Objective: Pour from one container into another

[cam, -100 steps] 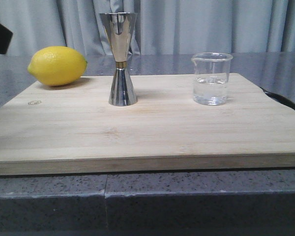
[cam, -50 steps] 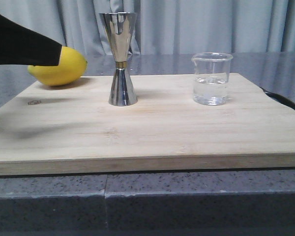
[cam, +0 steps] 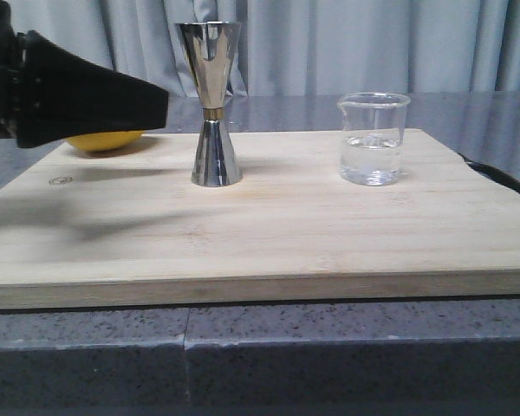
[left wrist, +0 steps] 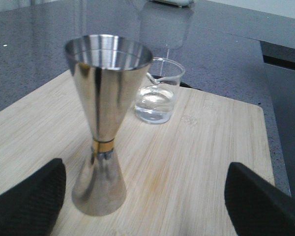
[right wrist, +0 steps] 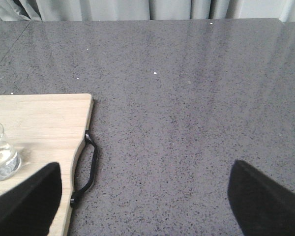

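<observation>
Jigger point(left wrist: 105, 123) stands upright ahead of your left gripper point(left wrist: 142, 196), nearer one finger, jaws spread wide, untouched; beaker point(cam: 373, 139) sits toward the board's point(cam: 260, 234) right edge

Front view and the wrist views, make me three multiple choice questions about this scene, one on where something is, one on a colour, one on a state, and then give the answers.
1. Where does the beaker stand?
A. on the wooden board, to the right of the jigger
B. on the bare countertop
C. on top of the lemon

2. What colour is the band at the jigger's waist?
A. red
B. gold
C. blue

3. What is the state of the left gripper?
A. shut on the jigger
B. shut on the beaker
C. open, holding nothing

Answers:
1 A, the front view shows both standing on the board, beaker at right.
2 B, the left wrist view shows a gold ring.
3 C, its fingers sit wide apart, the jigger untouched ahead of them.
</observation>
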`<state>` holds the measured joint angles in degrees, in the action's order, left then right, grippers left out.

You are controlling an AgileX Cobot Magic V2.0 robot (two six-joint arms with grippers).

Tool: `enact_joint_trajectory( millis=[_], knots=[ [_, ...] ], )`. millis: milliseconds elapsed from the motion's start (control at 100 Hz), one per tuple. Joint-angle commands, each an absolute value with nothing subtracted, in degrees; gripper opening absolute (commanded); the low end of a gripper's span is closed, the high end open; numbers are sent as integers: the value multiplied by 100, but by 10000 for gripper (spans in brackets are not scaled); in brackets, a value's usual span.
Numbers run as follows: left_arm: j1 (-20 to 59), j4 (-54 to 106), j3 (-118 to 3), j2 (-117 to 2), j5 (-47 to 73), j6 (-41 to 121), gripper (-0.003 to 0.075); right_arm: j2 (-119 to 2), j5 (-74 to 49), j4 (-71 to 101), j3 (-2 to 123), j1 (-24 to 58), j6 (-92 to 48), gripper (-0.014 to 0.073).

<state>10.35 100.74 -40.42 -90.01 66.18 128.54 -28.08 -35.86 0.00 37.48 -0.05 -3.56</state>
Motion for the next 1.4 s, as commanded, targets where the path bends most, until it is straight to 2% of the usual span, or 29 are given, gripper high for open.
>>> enact_joint_trajectory(
  millis=[0,450,810,880,1050,1120,1200,1390],
  knots=[
    [1243,10602,-4318,-8984,7162,12953,608,-2886,-3154,-36,3955,-20,-378,600],
    [1501,10602,-5391,-9908,7151,12608,608,-2886,-3154,-36,3955,-20,-378,600],
    [1792,10602,-5629,-10117,6916,12569,606,-2886,-3154,-36,3955,-20,-378,600],
    [1792,10602,-5629,-10117,6916,12569,568,-2886,-3154,-36,3955,-20,-378,600],
    [1792,10602,-5629,-10117,7085,12569,366,-2886,-3154,-36,3955,-20,-378,600],
    [1792,10602,-5629,-10117,7182,12569,308,-2886,-3154,-36,3955,-20,-378,600],
    [1792,10602,-5629,-10117,7267,12569,279,-2886,-3154,-36,3955,-20,-378,600],
    [1792,10602,-5760,-10117,7267,12569,274,-2886,-3154,-36,3955,-20,-378,600]
  ],
)
